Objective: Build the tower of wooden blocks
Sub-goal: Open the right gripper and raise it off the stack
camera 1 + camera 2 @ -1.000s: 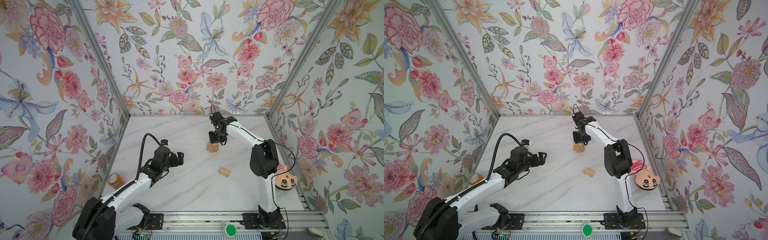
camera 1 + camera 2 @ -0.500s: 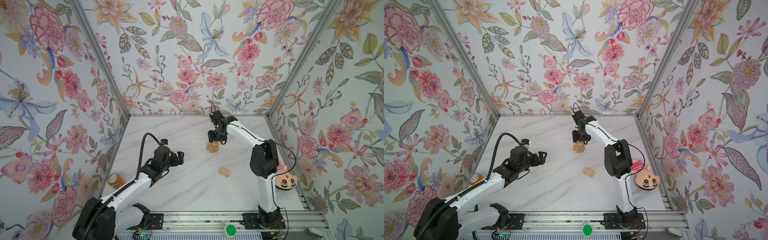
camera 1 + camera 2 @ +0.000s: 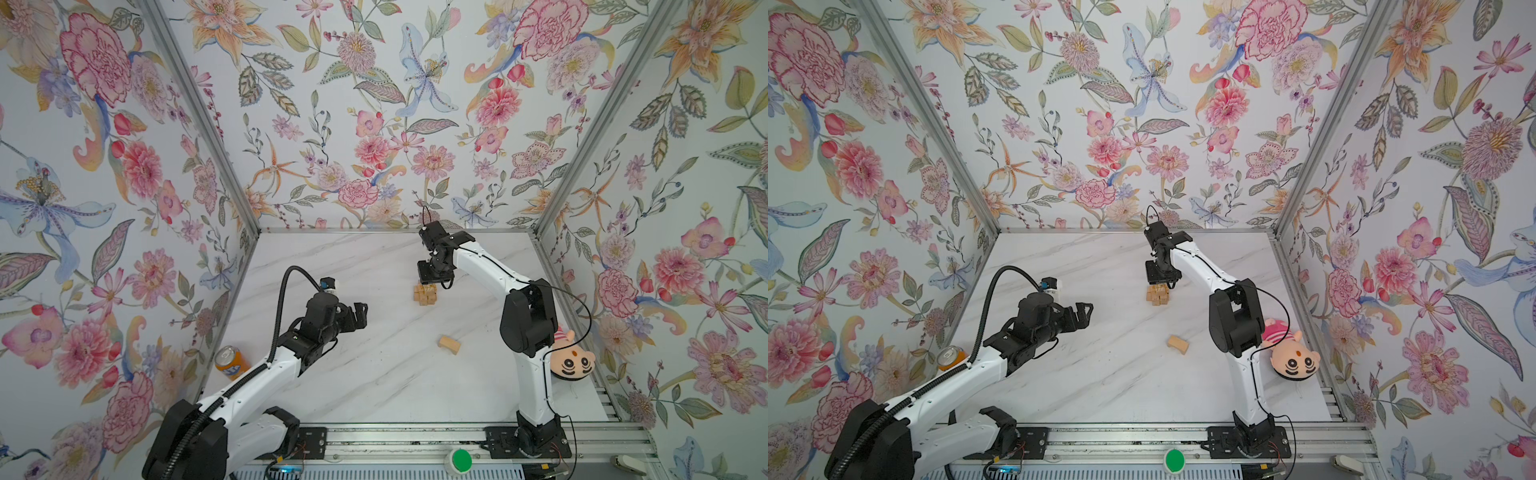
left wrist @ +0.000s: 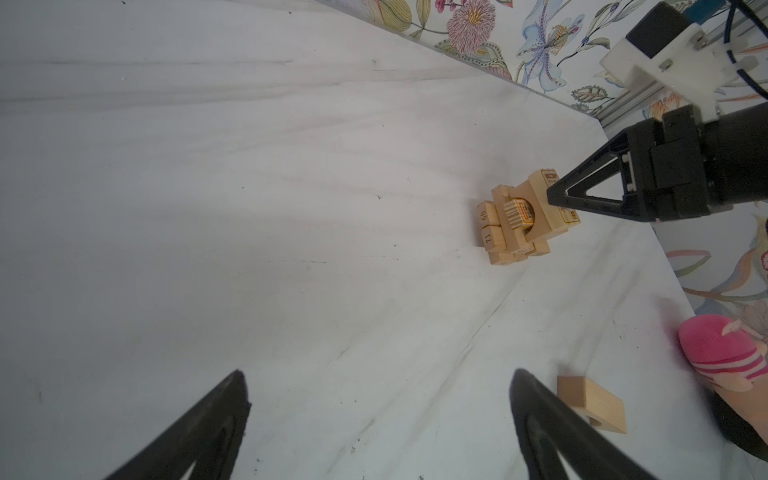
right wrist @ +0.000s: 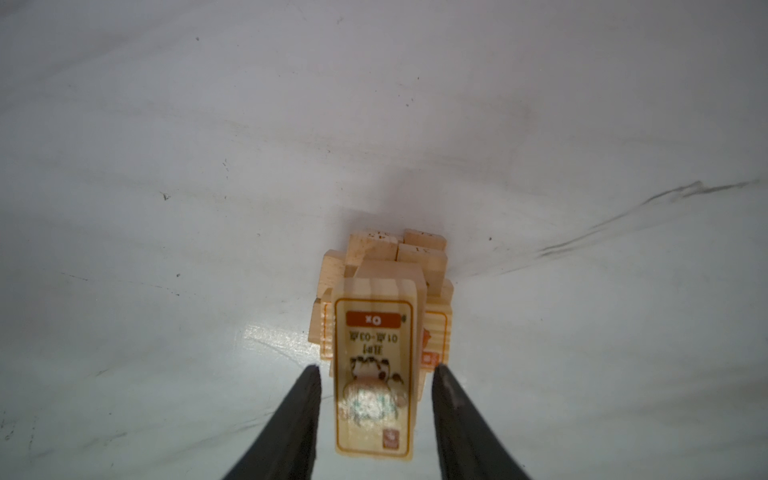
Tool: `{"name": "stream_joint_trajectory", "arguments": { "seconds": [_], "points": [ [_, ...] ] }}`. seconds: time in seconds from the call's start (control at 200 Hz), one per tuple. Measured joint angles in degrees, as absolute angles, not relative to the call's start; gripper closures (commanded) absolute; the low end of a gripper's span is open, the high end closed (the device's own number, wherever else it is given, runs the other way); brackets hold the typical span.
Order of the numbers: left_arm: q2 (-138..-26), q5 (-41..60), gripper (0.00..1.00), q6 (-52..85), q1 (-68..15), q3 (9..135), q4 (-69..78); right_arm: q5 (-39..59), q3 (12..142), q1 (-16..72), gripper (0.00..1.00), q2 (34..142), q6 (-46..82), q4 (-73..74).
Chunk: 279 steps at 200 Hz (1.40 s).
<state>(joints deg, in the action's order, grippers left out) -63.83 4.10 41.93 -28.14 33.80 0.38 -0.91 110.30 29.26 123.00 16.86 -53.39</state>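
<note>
1. In both top views the tower (image 3: 424, 294) (image 3: 1158, 296) stands just above the middle of the table (image 3: 374, 386). The right gripper (image 3: 431, 283) hangs straight over it. The step in hand looks like seating a block on top.
2. In the same views the left gripper (image 3: 359, 313) hovers left of centre, jaws spread wide and empty. A loose block (image 3: 449, 345) lies to the lower right of the tower, well apart from it, and is probably the next to fetch. A can (image 3: 227, 362) at the left edge and a doll (image 3: 571, 361) at the right edge, partly behind the right arm, block no path between the two.
3. In the left wrist view the tower (image 4: 515, 224) sits right of centre, its layers uneven and some bricks jutting out. One right finger meets the upper edge of the top block (image 4: 544, 187). The loose block (image 4: 592, 401) lies at the lower right.
4. In the right wrist view the printed top block (image 5: 376, 415) lies on the tower at lower centre, between the fingers (image 5: 295, 415). A sliver of gap shows on each side, so the jaws look narrowly parted and not pinching.
5. The next move calls for a straight lift clear. A sideways brush could shift the uneven stack.
</note>
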Motion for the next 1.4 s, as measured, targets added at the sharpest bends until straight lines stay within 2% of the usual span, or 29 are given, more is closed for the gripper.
{"name": "stream_joint_trajectory", "arguments": {
  "seconds": [0.17, 0.42, 0.896, 0.971, 1.051, 1.181, 1.396],
  "points": [
    [-63.83, 4.1, 0.01, 41.74, -28.14, 33.8, 0.14, -0.91, 110.3, 29.26, 0.55, 123.0, 16.86, -53.39],
    [-63.83, 4.1, 0.01, 41.74, -28.14, 33.8, 0.14, -1.08, 110.37, 29.26, 0.63, 123.0, 16.88, -53.39],
    [-63.86, 4.12, 0.01, 41.74, -28.14, 33.8, 0.14, -1.54, 110.59, 29.26, 0.64, 123.0, 16.86, -53.82],
    [-63.86, 4.12, 0.01, 41.71, -28.14, 33.8, 0.14, -1.54, 110.59, 29.26, 0.59, 123.0, 16.91, -54.02],
    [-63.86, 4.12, 0.01, 41.71, -28.14, 33.8, 0.14, -1.52, 110.59, 29.26, 0.44, 123.0, 16.73, -54.06],
    [-63.83, 4.1, 0.01, 41.34, -28.14, 33.8, 0.12, -1.96, 111.11, 29.56, 0.3, 123.0, 16.8, -54.48],
    [-62.59, 4.1, 0.01, 41.15, -28.14, 33.8, 0.05, -3.25, 112.84, 30.92, 0.27, 119.24, 17.15, -54.7]
  ]
}}
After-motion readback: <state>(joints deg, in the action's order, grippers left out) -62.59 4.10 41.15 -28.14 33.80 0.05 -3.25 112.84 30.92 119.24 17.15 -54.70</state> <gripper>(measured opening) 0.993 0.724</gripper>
